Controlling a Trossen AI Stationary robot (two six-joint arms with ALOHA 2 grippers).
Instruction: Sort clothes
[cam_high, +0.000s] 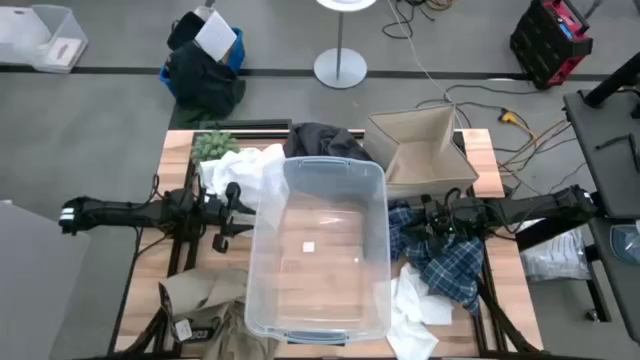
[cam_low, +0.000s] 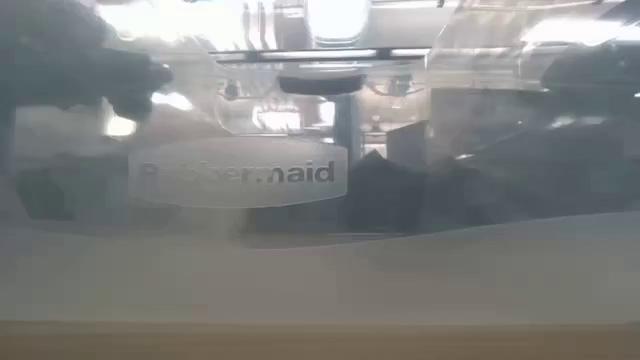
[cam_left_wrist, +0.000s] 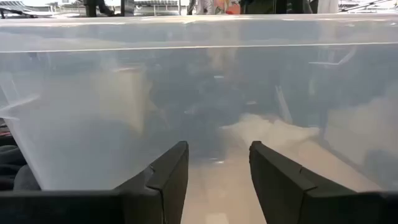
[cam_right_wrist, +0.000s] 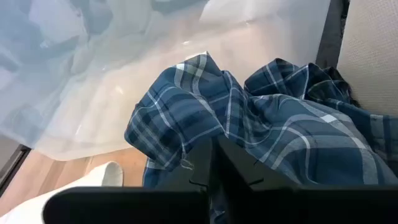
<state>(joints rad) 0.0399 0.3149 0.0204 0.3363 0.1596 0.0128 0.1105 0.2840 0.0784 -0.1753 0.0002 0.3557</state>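
Wood slats are making up the table (cam_high: 150, 270), which is sitting on a grey floor in the middle of the high view.

A blue-and-white plaid shirt (cam_high: 447, 262) is lying in a heap at the right of the table, just beside the clear plastic bin (cam_high: 318, 250). The right gripper (cam_high: 428, 216) is sitting on the top edge of the shirt. In the right wrist view its two dark fingers (cam_right_wrist: 200, 163) are pressing tight together with a fold of the plaid shirt (cam_right_wrist: 249, 118) pinched between them.

Some white pieces (cam_high: 415, 305) are lying below the shirt, near the lower right corner of the bin. More white cloth (cam_high: 245, 170) is piling up at the upper left of the bin. A dark grey piece (cam_high: 325, 142) is lying just above the bin's top edge. A tan khaki piece (cam_high: 205, 298) is spreading out at the lower left of the table.

The left gripper (cam_high: 232, 205) is waiting just left of the bin. In the left wrist view its fingers (cam_left_wrist: 168, 180) are standing apart with nothing between them, facing the cloudy wall of the bin (cam_left_wrist: 199, 93).

A cardboard box (cam_high: 425, 150) is sitting open at the upper right of the table. A small green plant (cam_high: 212, 146) is standing at the upper left corner. A dark bundle with a blue bag (cam_high: 203, 65) is resting on the floor above the table.

The low view is looking through the bin's wall (cam_low: 320, 260), and it is too blurry to tell much.
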